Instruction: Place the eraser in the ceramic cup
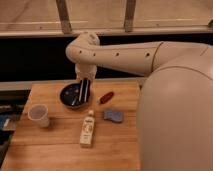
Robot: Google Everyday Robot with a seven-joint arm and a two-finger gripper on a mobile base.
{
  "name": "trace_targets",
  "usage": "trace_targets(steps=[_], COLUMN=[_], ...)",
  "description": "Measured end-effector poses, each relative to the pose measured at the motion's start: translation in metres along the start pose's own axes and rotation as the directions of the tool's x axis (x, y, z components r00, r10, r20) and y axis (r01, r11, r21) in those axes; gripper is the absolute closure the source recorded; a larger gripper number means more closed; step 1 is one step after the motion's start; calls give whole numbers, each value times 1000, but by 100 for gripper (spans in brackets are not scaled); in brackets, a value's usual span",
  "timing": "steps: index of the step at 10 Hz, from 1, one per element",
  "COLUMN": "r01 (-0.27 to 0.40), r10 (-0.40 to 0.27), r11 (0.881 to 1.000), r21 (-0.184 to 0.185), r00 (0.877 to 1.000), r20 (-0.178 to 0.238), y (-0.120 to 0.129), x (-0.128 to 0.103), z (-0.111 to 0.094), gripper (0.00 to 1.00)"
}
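My gripper's fingers, black with white stripes, hang above the right part of the wide black bowl [67,96]. My gripper is shut, with no eraser to be seen in it. The ceramic cup [39,114], small and whitish, stands upright on the wooden table [60,145] at the left, well to the left of and nearer than the gripper.
A small red oblong thing [106,96] lies right of the bowl. A flat blue-grey pad [113,116] lies on the table's right side. A white bottle [88,129] lies on its side at the middle. My large white arm [175,100] fills the right.
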Motion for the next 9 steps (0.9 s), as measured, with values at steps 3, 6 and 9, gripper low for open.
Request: trace_targets(steps=[3,6,9], r01=[-1,4,3], r10=[1,-4,-3], r11=[1000,1000,1000], r21=[0,-3,-3], r00=[1000,1000,1000], r20=[0,-2,-2], y=[-1,3,3], x=[0,1,1], z=[0,1,1], gripper=[100,100,100])
